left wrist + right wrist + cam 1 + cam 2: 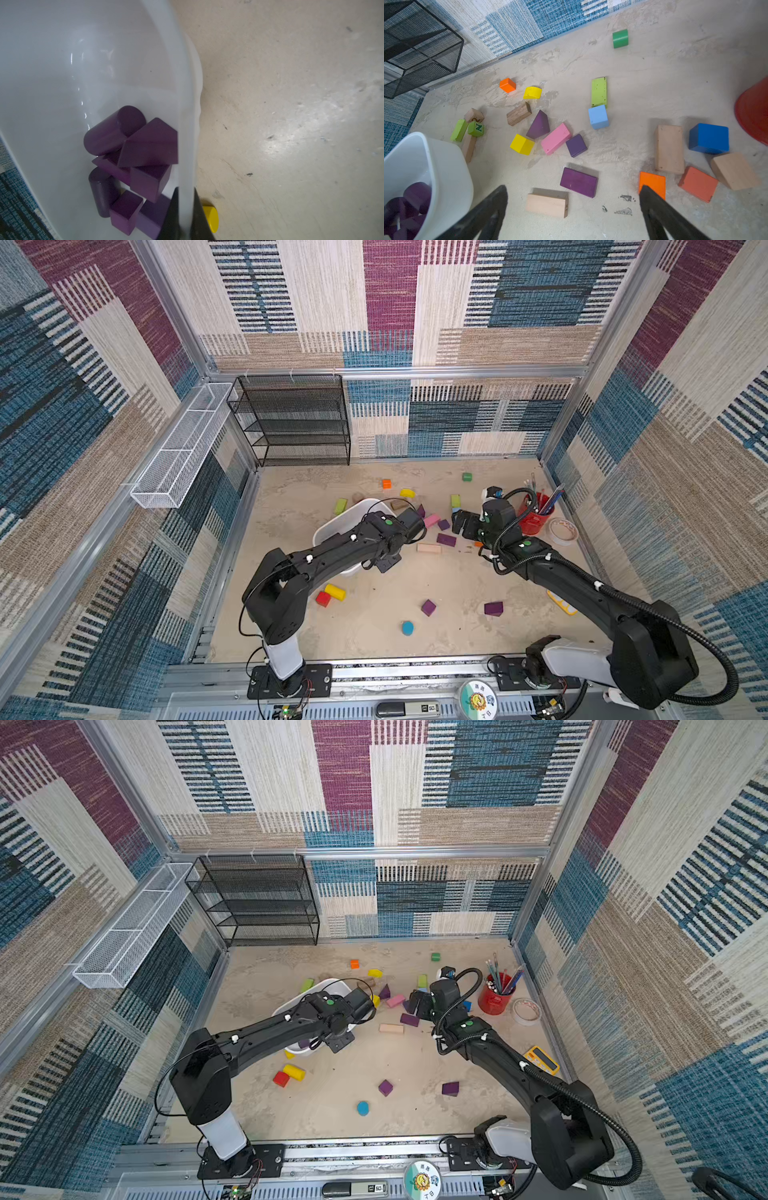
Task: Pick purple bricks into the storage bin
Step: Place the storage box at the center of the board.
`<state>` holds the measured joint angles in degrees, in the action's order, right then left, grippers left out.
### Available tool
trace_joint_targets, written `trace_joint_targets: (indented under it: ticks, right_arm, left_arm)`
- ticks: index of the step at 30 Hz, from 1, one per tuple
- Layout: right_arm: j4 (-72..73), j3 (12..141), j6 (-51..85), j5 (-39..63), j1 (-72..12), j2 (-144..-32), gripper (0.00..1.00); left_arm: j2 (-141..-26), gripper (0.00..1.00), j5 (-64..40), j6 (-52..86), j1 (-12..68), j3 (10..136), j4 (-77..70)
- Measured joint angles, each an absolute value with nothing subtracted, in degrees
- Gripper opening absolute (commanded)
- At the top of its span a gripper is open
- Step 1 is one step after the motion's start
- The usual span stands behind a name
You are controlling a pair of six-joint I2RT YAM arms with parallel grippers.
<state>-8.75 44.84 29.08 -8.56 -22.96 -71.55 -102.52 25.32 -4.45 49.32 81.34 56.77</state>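
Your right gripper [573, 188] wide open, empty; purple bar [579, 182] just ahead, between jaws, wood block [547, 204] beside it. Turn wrist, span bar's narrow width, descend straight, miss block. Your left gripper [185, 207] clamped on bin [62, 62] wall; hold bin steady

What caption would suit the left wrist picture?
The left gripper shut on the storage bin wall, purple bricks piled inside.

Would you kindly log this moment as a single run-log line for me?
left gripper: shut on bin wall | right gripper: open, by purple bar | purple bricks: several in bin, others on table
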Motion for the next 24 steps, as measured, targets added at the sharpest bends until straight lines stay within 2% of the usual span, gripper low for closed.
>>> trace_joint_targets:
  ticks: [11,24]
  right_arm:
    - [-10.2,45.0,29.0,-9.4,-22.1,-69.9,1.0]
    - [-10.4,45.3,29.0,-9.6,-21.8,-70.9,0.99]
  left_arm:
    - [-109.6,0.0,25.0,-1.8,53.7,83.5,56.7]
    - [-109.9,0.02,20.9,0.6,54.4,81.2,54.1]
